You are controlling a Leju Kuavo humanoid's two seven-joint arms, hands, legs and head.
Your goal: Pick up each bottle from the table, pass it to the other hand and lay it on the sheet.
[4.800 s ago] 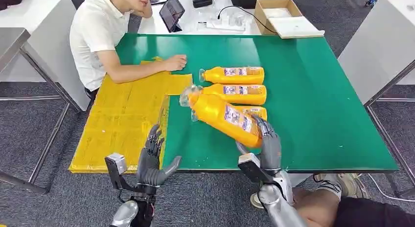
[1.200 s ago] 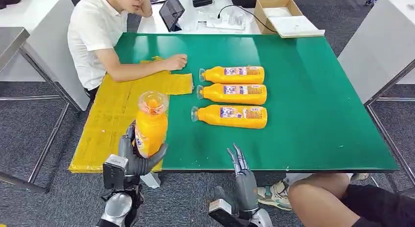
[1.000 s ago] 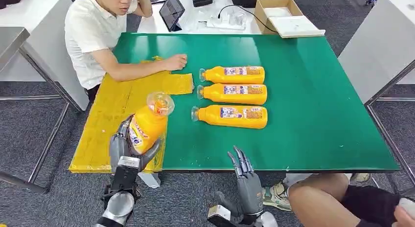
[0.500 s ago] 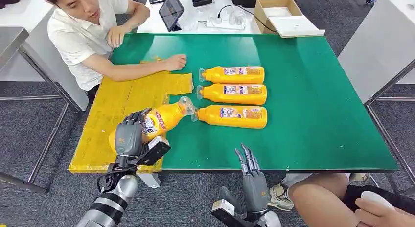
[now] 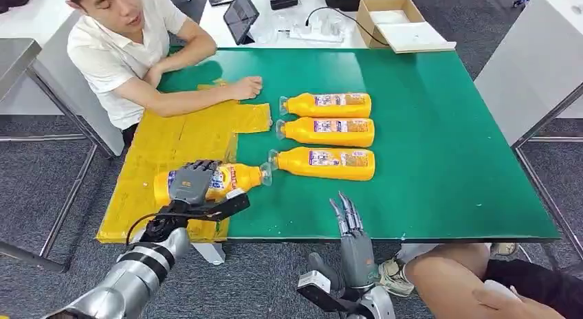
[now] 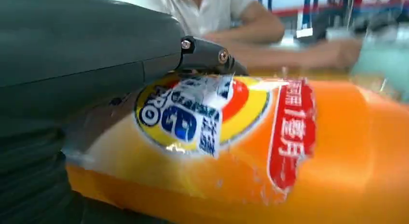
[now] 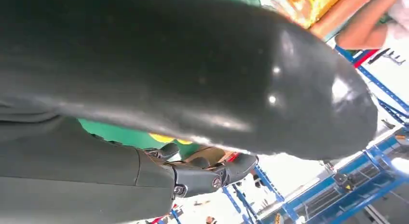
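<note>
Bottle now lies flat on the yellow sheet, where half a second ago we saw it tilted with its cap up; our left hand still grips its middle from above. Our right hand hangs released at six o'clock, at the table edge. Fingers hide part of the label, also seen blurred up close. We count four bottles: this one and three lying in a row at two o'clock of it.

Silver ribbed left arm, black cable; dark grey robot hand, screws at finger joints.
</note>
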